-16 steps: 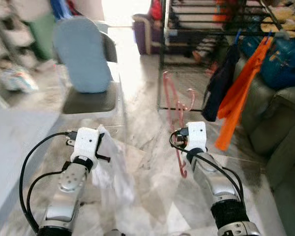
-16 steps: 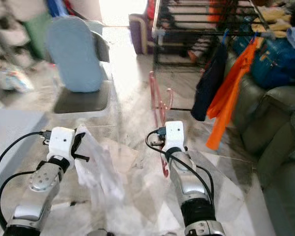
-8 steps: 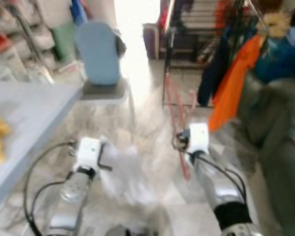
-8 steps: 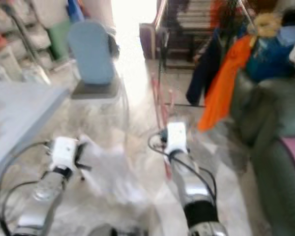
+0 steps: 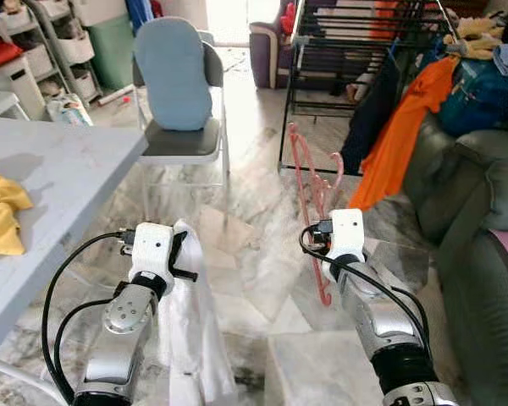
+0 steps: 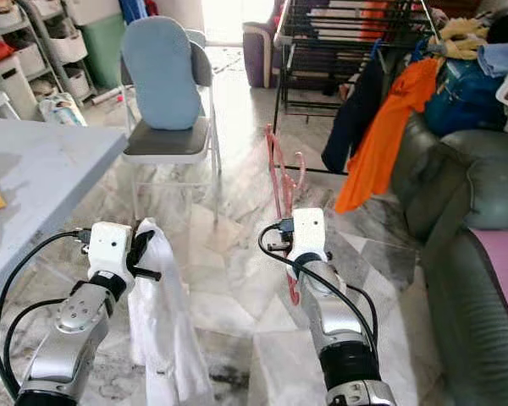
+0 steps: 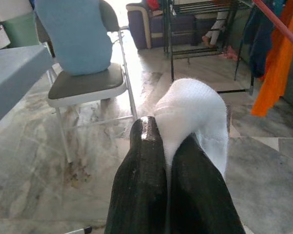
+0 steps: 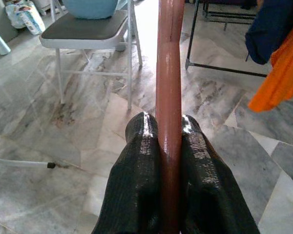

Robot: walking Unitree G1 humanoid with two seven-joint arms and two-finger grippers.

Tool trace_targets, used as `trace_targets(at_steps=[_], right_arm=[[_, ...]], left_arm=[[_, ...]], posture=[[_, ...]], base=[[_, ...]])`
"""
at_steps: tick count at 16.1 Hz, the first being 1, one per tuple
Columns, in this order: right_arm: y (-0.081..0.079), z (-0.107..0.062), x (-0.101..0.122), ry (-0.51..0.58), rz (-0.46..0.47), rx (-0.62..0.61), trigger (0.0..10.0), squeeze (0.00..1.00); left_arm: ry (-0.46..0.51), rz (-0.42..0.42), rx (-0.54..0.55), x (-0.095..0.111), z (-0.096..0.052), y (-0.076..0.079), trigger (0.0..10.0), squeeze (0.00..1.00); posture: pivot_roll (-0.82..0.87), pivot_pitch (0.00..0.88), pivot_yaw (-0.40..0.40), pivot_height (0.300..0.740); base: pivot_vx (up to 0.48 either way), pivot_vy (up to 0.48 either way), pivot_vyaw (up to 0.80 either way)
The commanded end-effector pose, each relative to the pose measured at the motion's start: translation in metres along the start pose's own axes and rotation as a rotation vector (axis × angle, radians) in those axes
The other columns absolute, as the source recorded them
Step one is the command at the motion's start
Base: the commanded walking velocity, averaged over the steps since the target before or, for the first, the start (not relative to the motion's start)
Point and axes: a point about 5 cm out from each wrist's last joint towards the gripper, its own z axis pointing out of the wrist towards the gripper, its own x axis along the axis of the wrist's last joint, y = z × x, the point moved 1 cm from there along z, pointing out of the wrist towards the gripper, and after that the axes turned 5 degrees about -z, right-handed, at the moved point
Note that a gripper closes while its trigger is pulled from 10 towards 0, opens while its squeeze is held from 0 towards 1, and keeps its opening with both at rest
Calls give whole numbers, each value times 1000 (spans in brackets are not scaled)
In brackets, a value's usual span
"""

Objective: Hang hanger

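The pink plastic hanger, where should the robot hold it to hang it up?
Probably where the right gripper grips now: the pink plastic hanger is clamped low on its straight bar, from both sides. That leaves its curved hook free on top, pointing toward the black metal drying rack. The left gripper holds a white cloth.

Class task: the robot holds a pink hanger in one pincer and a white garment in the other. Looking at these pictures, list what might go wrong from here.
1. The right pincer grips the pink hanger on one thin bar only; it may swivel or slip.
2. The white garment trails low from the left pincer and might drag on the marble floor.
3. The black drying rack already carries an orange garment, which the hook could snag.
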Motion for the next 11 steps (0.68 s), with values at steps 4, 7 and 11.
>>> trace_targets(at_steps=[4, 7, 11], right_arm=[[1, -1, 4, 9, 1, 0, 10000, 0], [3, -1, 2, -9, 5, -4, 10000, 0], [2, 0, 3, -6, -2, 5, 10000, 0]], left_arm=[[32, -22, -7, 9, 0, -1, 10000, 0], [24, -54, 3, 7, 1, -3, 10000, 0], [37, -56, -71, 10, -2, 3, 10000, 0]], posture=[[-46, 0, 10, 740], [-43, 0, 5, 740], [-41, 0, 0, 740]], base=[[0, 0, 0], [0, 0, 0], [0, 0, -800]])
